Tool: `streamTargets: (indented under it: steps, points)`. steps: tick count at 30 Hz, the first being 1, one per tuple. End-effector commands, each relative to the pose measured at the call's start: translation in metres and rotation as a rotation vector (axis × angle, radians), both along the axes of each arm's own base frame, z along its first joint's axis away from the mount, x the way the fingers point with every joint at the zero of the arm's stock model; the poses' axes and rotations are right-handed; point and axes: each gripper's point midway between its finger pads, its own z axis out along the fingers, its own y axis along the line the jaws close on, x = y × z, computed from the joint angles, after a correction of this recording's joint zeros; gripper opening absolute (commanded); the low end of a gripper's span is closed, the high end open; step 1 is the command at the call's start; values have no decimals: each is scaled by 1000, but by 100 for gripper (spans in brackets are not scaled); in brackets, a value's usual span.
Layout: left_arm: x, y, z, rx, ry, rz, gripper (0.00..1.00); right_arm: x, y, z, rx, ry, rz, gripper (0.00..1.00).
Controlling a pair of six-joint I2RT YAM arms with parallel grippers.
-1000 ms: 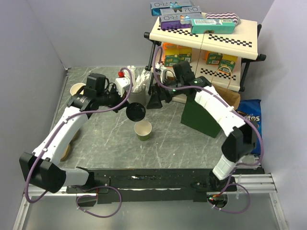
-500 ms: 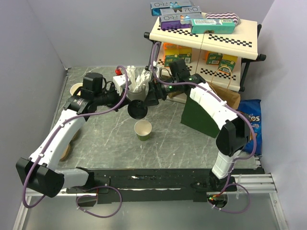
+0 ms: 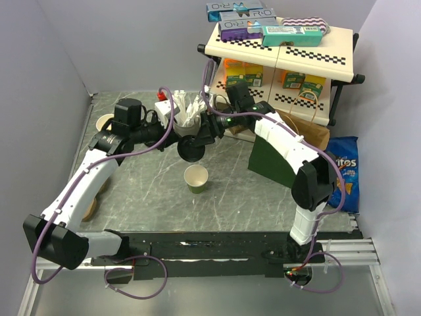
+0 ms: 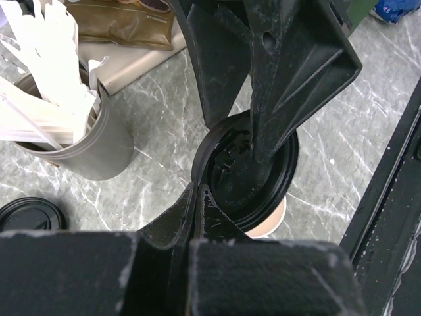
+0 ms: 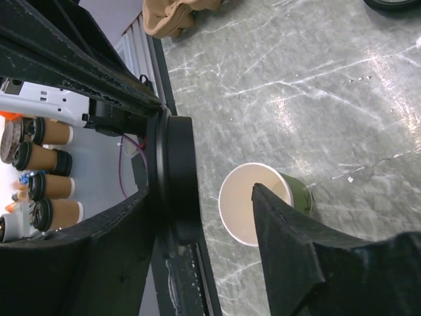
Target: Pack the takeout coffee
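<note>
The takeout coffee is seen in two pieces here. The green paper cup (image 3: 196, 179) is stood upright on the grey marbled table (image 3: 145, 191), roughly mid-table. Its long axis runs straight up and its open mouth is pointed at the ceiling, cream inside on show.

The black lid (image 3: 191, 150) is held up off the table, just behind the cup in the overhead view, and isn't touching the cup. Its rim is pinched by the left gripper (image 4: 197, 195), fingers pressed tight together on the edge. From overhead the lid's round face is seen nearly full on, while from the right wrist it's seen edge-on. So it's tilted, but the exact angle can't be called.

The right gripper (image 3: 199, 136) is parked at the lid from the other side with its fingers spread, one either side. A clear gap is left on one side, so nothing is gripped.

A grey cutlery holder (image 4: 99, 145) stuffed with white cutlery is stood just behind. A second black lid (image 4: 29, 214) is lying flat on the table near it.
</note>
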Motion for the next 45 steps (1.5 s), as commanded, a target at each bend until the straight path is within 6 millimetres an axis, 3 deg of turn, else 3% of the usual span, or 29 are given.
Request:
streamTargets:
  steps: [1, 12, 20, 26, 28, 29, 30, 31, 33, 34, 39, 45]
  points:
    - [4, -7, 24, -49, -51, -8, 1, 4, 8, 28, 60, -96, 24, 62]
    - [12, -7, 28, -65, -57, 26, 1, 5, 7, 31, 50, -141, 18, 34]
    - [13, -5, 31, -64, -63, 41, 2, 7, 5, 31, 42, -166, 11, 31]
    - [9, 14, 36, -13, -97, 121, 9, 19, -5, 24, -40, -291, -10, 27]
    - [3, 21, 20, 22, -87, 132, 17, 21, -13, 14, -86, -330, -28, 29]
    - [-3, 25, 19, 30, -107, 126, 21, 19, -17, 19, -88, -398, -14, 30]
    - [-7, 29, 4, 52, -86, 140, 25, 20, -17, 22, -84, -461, -12, 31]
    - [-9, 32, 1, 55, -82, 150, 33, 16, -22, 4, -116, -473, -6, 32]
    - [-17, 34, -9, 62, -71, 145, 42, 9, -26, 13, -112, -616, 28, 34]
    - [-21, 34, -16, 69, -48, 132, 47, 7, -31, 0, -150, -648, 43, 35]
    - [-9, 27, -39, 52, 140, 203, 54, -1, -44, 9, -191, -766, -20, 41]
    - [-2, 8, -65, -40, 326, 238, 56, 0, -65, 8, -248, -744, -161, 52]
